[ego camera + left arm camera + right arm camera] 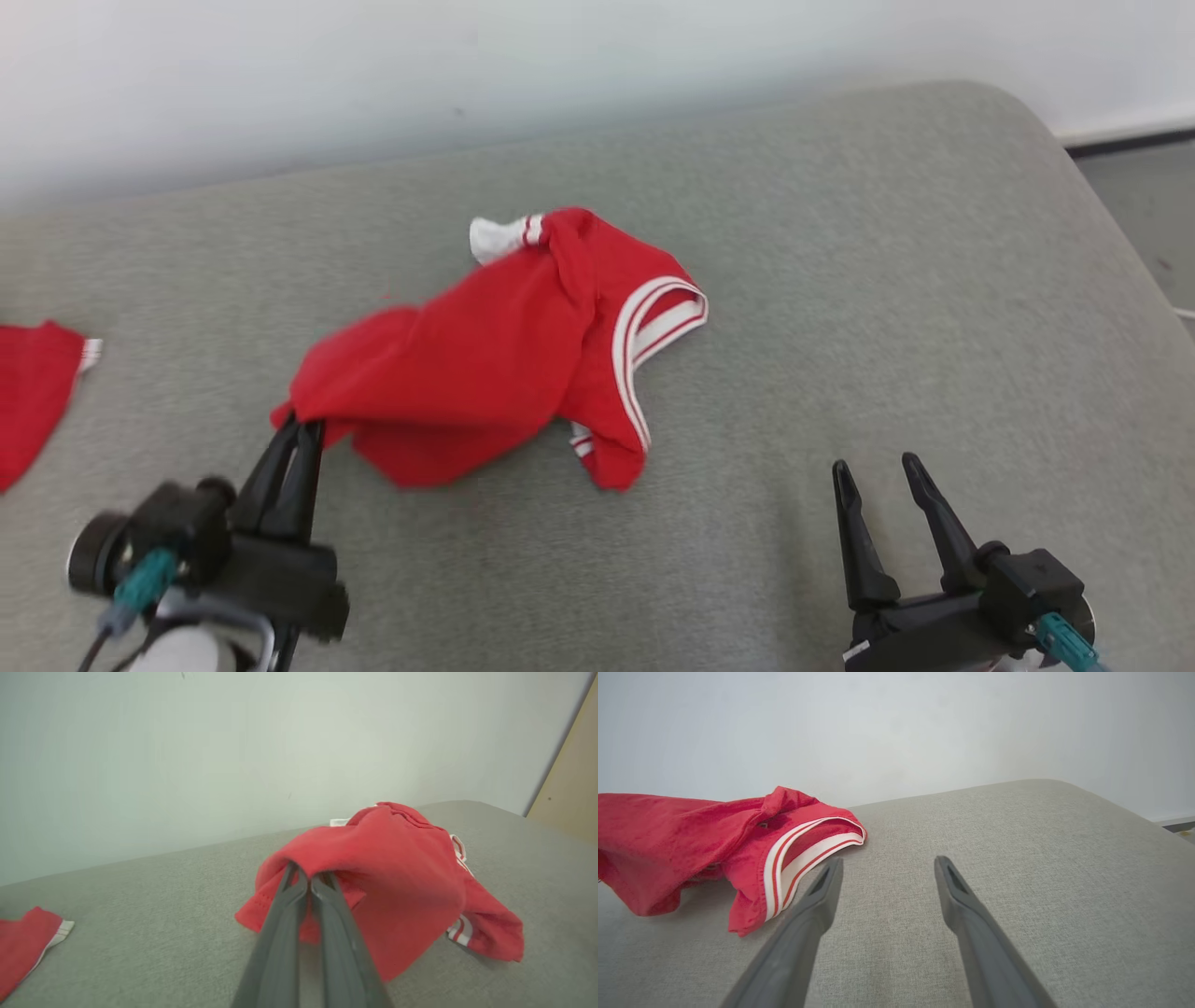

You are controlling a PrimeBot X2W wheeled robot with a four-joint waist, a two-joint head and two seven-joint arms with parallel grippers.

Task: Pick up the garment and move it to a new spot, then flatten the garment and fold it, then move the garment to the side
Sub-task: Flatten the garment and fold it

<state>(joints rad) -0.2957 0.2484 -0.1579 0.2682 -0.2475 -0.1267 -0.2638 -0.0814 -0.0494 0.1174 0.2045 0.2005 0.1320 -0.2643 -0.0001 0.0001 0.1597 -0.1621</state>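
A crumpled red garment point(504, 350) with white-and-red striped trim lies mid-surface on the grey padded top point(840, 280). My left gripper point(297, 427) is shut on the garment's near-left edge, lifting that corner slightly; in the left wrist view the red cloth point(383, 868) drapes over the closed fingertips point(306, 877). My right gripper point(876, 469) stands open at the lower right, apart from the cloth, nothing between its fingers. In the right wrist view the garment point(714, 844) lies left of the open gripper point(887, 865), its striped trim opening close to the left finger point(822, 896).
A second red piece of cloth point(33, 392) with a white edge lies at the far left of the surface, also in the left wrist view point(28, 945). A pale wall runs behind the surface. The surface's rounded right edge drops to the floor point(1144, 196).
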